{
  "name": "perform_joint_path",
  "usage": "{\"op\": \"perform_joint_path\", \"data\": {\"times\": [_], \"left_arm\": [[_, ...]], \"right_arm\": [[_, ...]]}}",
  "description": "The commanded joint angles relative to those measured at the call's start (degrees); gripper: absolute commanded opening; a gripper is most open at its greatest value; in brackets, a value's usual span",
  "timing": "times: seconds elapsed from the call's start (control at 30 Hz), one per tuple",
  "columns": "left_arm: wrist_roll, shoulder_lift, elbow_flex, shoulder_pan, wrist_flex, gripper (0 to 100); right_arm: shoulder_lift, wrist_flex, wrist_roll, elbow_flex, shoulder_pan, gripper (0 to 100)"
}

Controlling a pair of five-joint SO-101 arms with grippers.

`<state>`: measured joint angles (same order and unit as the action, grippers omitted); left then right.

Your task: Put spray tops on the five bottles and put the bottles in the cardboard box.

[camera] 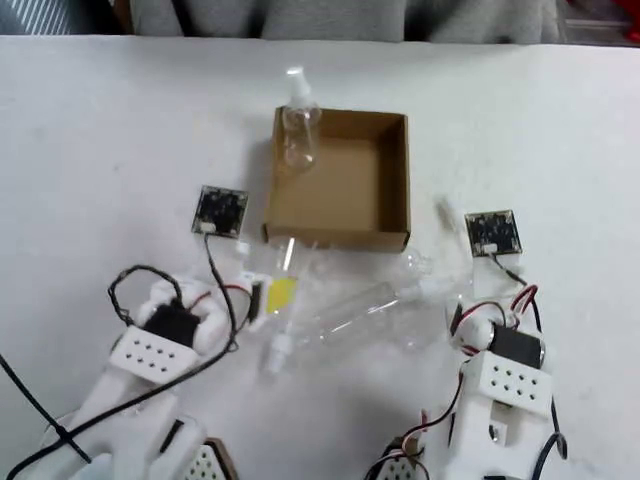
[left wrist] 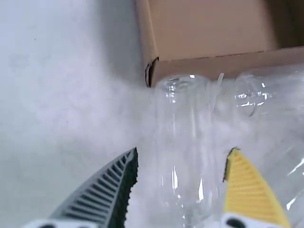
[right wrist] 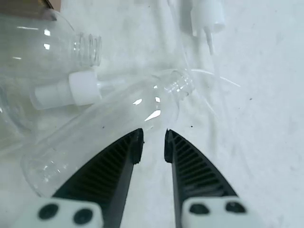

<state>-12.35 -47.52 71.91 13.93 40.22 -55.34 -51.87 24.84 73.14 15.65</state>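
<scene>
Just outside the cardboard box's [camera: 340,238] near wall, we judged capping in hand: our left gripper [left wrist: 183,156] stood spread astride an uncapped bottle [left wrist: 185,123], our right gripper [right wrist: 153,137] barely parted and empty. Next we needed a firm grasp and a spray top [right wrist: 71,90]. That bottle lay clear, glossy, base boxward.

White arms [camera: 150,352], black cables [camera: 215,270]; left tool [left wrist: 183,156] grey and yellow (ribbed), right tool [right wrist: 152,137] seemingly black.
</scene>
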Motion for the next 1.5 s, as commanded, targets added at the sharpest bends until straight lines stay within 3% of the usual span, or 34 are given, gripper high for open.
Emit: {"op": "perform_joint_path", "data": {"times": [0.0,0.3,0.6,0.77,0.87,0.97,1.17,1.33,1.47], "left_arm": [[-0.53,-0.92,2.11,2.86,-6.15,29],[-0.53,0.13,3.16,3.12,-7.12,29],[0.7,19.12,-5.36,1.27,-7.82,29],[0.7,21.49,-6.33,0.66,-7.82,28],[1.32,21.49,-5.98,0.75,-7.56,20],[7.91,21.49,-6.15,0.48,-7.38,3],[20.4,20.53,-10.55,-4.18,4.4,5],[42.9,14.64,-14.77,-13.93,17.05,5],[64.09,9.8,-14.59,-20.97,20.92,5]], "right_arm": [[0.57,0.48,0.7,0.62,0.22,6.7],[0.57,0.31,0.7,0.62,0.22,6.5],[0.57,0.22,0.7,0.62,0.31,6.4],[0.57,0.22,0.7,0.62,0.31,6.4],[0.57,0.22,0.7,0.62,0.31,6.4],[0.57,0.22,0.7,0.62,0.31,6.4],[0.57,0.22,0.7,0.62,0.31,6.4],[0.57,0.22,0.7,0.62,0.31,6.5],[0.57,0.22,0.7,0.62,0.31,6.5]]}}
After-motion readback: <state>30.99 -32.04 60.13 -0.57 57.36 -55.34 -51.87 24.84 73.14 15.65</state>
